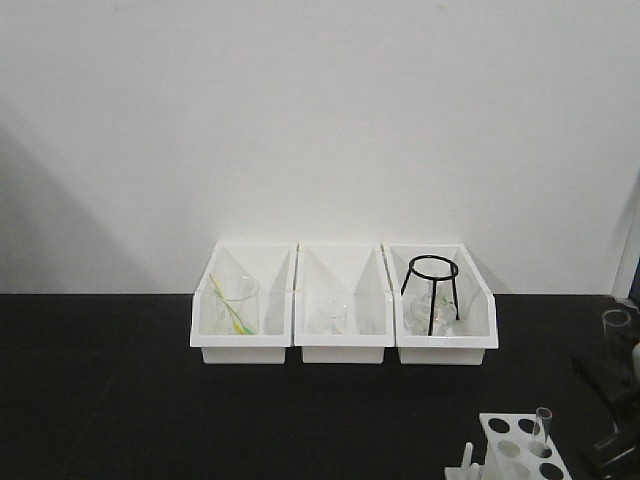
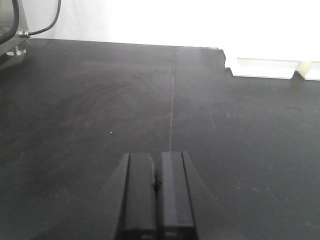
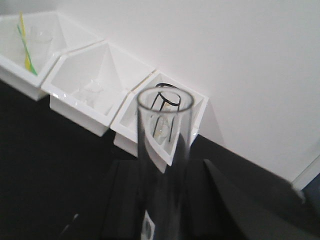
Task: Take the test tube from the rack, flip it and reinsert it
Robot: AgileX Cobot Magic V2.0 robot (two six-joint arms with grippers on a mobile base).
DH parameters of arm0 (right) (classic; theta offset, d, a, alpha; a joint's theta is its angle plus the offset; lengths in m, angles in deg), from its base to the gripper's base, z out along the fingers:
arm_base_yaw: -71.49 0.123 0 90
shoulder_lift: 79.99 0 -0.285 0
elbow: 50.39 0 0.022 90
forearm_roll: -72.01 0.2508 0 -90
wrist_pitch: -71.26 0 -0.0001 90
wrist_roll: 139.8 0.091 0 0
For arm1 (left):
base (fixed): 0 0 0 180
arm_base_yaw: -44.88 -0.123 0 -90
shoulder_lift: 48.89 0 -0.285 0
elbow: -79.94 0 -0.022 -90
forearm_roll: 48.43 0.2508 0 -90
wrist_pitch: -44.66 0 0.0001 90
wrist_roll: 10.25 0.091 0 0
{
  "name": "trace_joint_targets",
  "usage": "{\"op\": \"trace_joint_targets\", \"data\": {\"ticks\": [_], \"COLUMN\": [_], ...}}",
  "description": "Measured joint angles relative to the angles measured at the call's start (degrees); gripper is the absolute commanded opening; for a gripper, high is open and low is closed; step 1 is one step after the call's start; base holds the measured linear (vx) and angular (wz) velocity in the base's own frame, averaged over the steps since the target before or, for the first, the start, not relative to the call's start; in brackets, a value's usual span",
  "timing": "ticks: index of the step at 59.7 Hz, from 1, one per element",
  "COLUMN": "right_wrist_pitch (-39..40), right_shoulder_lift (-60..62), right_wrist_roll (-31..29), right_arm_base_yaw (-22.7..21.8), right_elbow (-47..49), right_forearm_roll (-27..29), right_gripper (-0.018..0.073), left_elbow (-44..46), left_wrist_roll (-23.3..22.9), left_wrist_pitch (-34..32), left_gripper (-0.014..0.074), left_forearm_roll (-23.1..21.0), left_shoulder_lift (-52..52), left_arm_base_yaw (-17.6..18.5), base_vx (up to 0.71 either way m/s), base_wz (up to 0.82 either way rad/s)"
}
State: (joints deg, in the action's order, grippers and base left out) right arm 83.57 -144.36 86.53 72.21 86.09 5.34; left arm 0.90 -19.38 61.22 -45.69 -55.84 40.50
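Note:
The test tube (image 1: 542,428) is held upright, mouth up, clear of the white rack (image 1: 511,440) at the table's front right. In the right wrist view the test tube (image 3: 164,150) rises between the fingers of my right gripper (image 3: 167,162), and both dark pads lie against its sides. A bit of the rack (image 3: 148,227) shows below it. My left gripper (image 2: 156,157) is shut and empty over bare black table, away from the rack.
Three white bins (image 1: 343,345) line the back wall, holding beakers and a black wire tripod (image 1: 432,290). A clear glass rim (image 1: 615,320) shows at the right edge above my right arm (image 1: 610,385). A cable and metal base (image 2: 15,45) sit far left.

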Motion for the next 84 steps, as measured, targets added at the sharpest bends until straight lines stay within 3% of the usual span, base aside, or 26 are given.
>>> {"op": "trace_joint_targets", "data": {"ticks": [11, 24, 37, 62, 84], "right_wrist_pitch": [1.08, 7.06, 10.13, 15.61, 20.73], "right_shoulder_lift": [-0.28, -4.68, -8.2, -15.94, -16.68], "right_wrist_roll": [8.88, 10.06, 4.86, -11.77, -15.21], "right_arm_base_yaw": [0.0, 0.0, 0.0, 0.0, 0.0], "right_elbow": [0.0, 0.0, -0.24, -1.78, -7.08], "right_forearm_roll": [5.9, 6.18, 6.96, 25.1, 25.98], "right_gripper": [0.0074, 0.0074, 0.0074, 0.0074, 0.0074], "left_elbow": [0.0, 0.0, 0.0, 0.0, 0.0], "left_wrist_roll": [0.0, 0.0, 0.0, 0.0, 0.0], "left_wrist_pitch": [0.0, 0.0, 0.0, 0.0, 0.0], "left_gripper": [-0.0006, -0.0006, -0.0006, -0.0006, -0.0006], "left_forearm_roll": [0.0, 0.0, 0.0, 0.0, 0.0], "left_shoulder_lift": [0.0, 0.0, 0.0, 0.0, 0.0], "left_arm_base_yaw": [0.0, 0.0, 0.0, 0.0, 0.0], "base_vx": [0.0, 0.0, 0.0, 0.0, 0.0], "base_wz": [0.0, 0.0, 0.0, 0.0, 0.0]}}
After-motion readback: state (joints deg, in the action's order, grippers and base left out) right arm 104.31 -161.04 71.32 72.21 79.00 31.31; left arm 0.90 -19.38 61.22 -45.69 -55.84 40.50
